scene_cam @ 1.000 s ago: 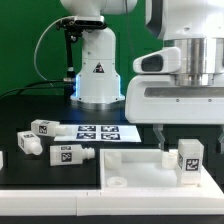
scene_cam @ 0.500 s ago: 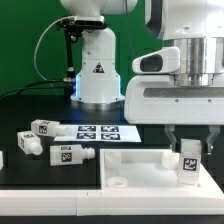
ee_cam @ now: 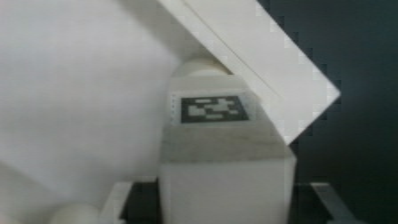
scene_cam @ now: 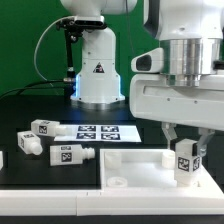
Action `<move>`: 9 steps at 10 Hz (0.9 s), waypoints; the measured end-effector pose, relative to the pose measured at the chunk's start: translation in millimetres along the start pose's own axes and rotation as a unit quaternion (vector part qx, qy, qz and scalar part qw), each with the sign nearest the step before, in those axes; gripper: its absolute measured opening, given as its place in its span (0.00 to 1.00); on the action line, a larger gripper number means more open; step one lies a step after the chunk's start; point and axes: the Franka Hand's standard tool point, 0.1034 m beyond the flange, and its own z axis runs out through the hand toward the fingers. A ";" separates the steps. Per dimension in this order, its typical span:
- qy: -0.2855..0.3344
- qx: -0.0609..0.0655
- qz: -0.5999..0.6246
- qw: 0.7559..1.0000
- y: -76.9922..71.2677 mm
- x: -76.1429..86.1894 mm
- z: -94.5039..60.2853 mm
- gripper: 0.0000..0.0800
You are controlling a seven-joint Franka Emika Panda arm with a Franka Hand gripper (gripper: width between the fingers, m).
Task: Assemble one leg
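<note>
While the arm hangs over the exterior view's right side of the table, we can see the gripper (scene_cam: 184,142) clamped on the leg (scene_cam: 186,164), one finger on each side of the post. The leg stands upright with its marker tag facing the camera, right at the near right corner of the big white panel (scene_cam: 135,170). Its lower end sits at the panel's surface, but we honestly can't tell from here whether the peg is seated in a corner socket or just resting there.

In the wrist view the leg (ee_cam: 217,150) fills the middle, tag up front, with the panel (ee_cam: 71,90) spread pale behind it and its raised rim cutting diagonally past the post. The finger tips barely show at the frame edge, dark and blurry.

Over toward the table's left edge we've got three more legs lying on their sides: one (scene_cam: 42,127) near the marker board (scene_cam: 97,132), one (scene_cam: 27,145) further left, and one (scene_cam: 72,154) just beside the panel's left edge.
</note>
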 end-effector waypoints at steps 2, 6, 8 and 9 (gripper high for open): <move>-0.011 -0.002 0.187 0.982 1.7 -2.7 0.2 0.36; -0.005 -0.001 0.046 0.999 -0.5 -7.1 0.4 0.42; -0.006 -0.005 -0.118 0.993 -1.7 -19.7 5.4 0.76; -0.008 -0.006 -0.159 0.987 -1.0 -22.2 6.5 0.76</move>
